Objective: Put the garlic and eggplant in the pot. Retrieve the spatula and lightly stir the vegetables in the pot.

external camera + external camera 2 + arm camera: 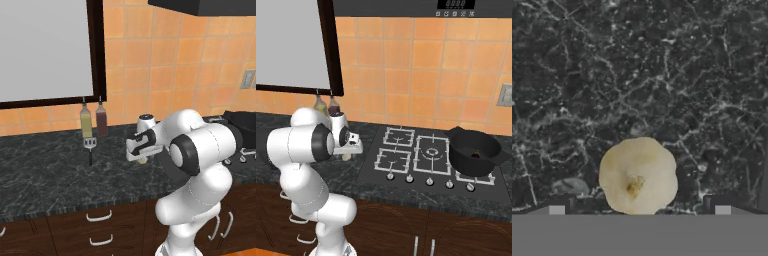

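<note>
Garlic [638, 175] mostly behind the hand.

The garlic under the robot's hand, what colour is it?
The garlic is pale cream; the hand view shows it best.

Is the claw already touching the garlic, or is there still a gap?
Apart. In the hand view, the claw stands open, and dark counter shows between each fingertip and the garlic.

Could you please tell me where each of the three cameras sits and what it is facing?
Left base view: behind-left, looking over the counter; arm rises lower right.
Right base view: behind-right, facing the stove and pot; arm lower left.
Hand view: looks down on the garlic, finger tips at bottom.
Shared: both base views show the two bottles.
</note>
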Tool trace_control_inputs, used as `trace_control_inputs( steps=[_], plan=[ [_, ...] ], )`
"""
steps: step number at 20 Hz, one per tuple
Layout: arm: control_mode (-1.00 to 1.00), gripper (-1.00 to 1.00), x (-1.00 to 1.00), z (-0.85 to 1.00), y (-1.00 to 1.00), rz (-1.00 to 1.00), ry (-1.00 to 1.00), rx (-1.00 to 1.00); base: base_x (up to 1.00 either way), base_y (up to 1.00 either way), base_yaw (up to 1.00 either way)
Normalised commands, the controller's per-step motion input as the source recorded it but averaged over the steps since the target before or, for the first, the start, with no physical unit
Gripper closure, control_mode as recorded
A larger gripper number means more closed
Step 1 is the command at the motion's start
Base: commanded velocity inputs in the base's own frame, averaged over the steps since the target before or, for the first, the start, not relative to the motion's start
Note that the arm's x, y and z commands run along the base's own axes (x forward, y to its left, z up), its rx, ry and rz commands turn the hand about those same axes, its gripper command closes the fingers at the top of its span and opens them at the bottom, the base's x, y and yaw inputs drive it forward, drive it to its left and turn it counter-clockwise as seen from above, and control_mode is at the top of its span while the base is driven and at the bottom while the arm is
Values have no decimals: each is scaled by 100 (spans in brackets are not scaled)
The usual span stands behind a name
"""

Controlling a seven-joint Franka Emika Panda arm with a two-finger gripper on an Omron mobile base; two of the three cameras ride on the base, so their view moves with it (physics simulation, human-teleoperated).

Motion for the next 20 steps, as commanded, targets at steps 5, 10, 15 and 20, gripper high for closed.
trace_control_inputs(
  steps=[5,10,15,20],
  plan=[
    [-100,-100,15,-24,0,0,4,0,0,0,0],
    [-100,100,4,-6,0,0,2,0,0,0,0],
    [-100,100,-3,0,0,0,0,0,0,0,0],
    [-100,100,-56,61,-25,0,-11,3,0,0,0]
  ],
)
